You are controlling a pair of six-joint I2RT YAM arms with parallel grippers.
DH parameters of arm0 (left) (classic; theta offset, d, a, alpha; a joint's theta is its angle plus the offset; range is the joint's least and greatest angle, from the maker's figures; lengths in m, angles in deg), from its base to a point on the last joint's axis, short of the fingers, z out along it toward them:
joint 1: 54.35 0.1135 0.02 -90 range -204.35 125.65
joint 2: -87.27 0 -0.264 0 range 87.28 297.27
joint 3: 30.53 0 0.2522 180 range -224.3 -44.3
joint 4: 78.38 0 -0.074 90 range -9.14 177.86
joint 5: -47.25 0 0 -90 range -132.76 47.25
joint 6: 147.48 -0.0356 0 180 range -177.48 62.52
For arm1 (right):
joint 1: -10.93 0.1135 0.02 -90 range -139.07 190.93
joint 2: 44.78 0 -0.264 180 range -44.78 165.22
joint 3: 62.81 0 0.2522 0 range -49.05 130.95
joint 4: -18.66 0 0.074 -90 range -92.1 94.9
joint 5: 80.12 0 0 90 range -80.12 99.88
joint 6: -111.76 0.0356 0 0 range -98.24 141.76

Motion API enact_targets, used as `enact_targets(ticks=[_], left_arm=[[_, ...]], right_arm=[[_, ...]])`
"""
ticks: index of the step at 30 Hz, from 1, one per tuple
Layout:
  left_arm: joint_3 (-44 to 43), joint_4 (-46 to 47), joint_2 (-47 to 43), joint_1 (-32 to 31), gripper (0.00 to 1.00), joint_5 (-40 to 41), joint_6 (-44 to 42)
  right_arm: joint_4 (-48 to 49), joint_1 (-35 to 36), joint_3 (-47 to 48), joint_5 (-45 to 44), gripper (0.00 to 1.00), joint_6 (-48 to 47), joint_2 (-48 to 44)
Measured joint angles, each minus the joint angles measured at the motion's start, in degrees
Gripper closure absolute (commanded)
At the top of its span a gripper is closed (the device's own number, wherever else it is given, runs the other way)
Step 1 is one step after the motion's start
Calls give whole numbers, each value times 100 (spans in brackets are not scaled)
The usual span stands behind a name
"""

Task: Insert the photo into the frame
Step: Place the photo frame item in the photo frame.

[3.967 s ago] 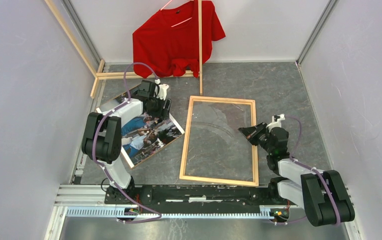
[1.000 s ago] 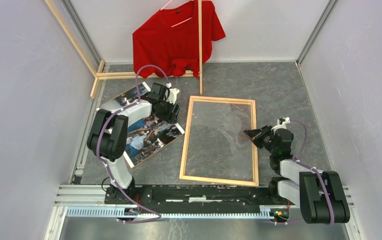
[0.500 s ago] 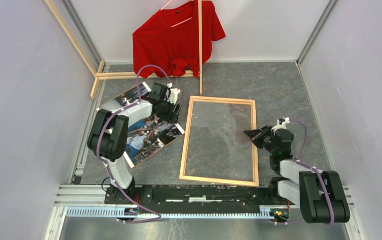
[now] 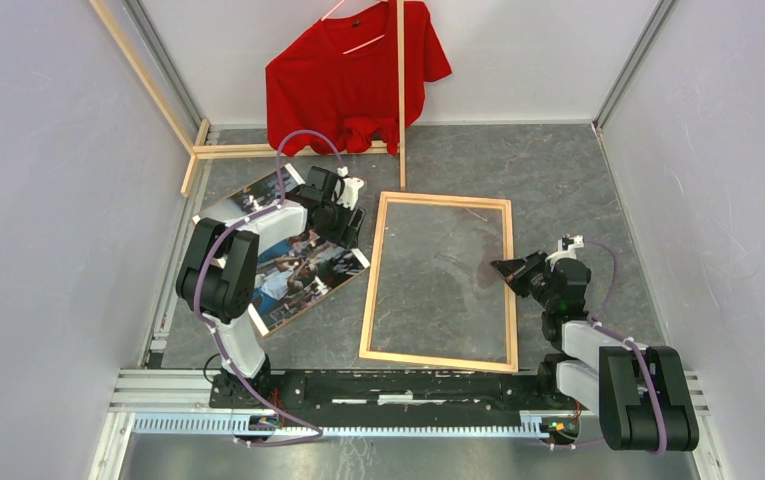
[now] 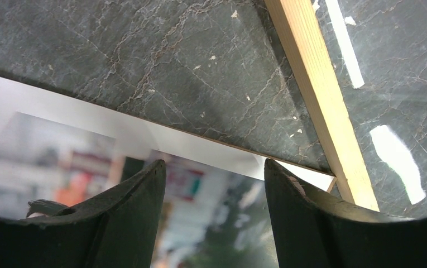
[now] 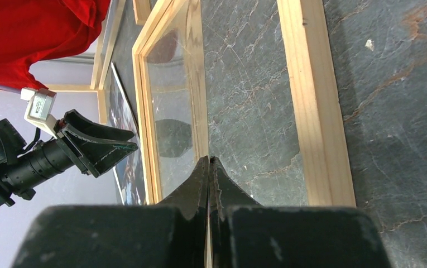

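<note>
Pale grey walls point(image 4: 48, 200) box in a dark, marbled stone-look tabletop point(image 4: 578, 180). Red T-shirt point(image 4: 348, 80) hangs on the back wall, hem bunched on the tabletop. Frame point(image 4: 438, 360) lies flat mid-table, tabletop showing through its pane. Photo point(image 4: 293, 275) is face up to the left of the frame, skewed, outside it, with one corner at the frame's left strip; the left arm crosses over the photo. Loose slats point(image 4: 248, 151) lie at the back left, one upright in front of the shirt. Left gripper point(image 4: 351, 228) is released, fingers point(image 5: 133, 201) spread over the photo's edge. Right gripper point(image 4: 501, 266) is clenched on the raised pane's edge, tips by the right strip.
</note>
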Motion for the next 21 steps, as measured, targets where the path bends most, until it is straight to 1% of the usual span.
enact_targets(ticks=[12,21], left_arm=[[0,4,13,-17,28,7,0],[-74,155,127,-306,28,94,-7]], right_arm=[[26,-26,-9,52,100,4,-15],[173,-26,-9,146,100,28,-4]])
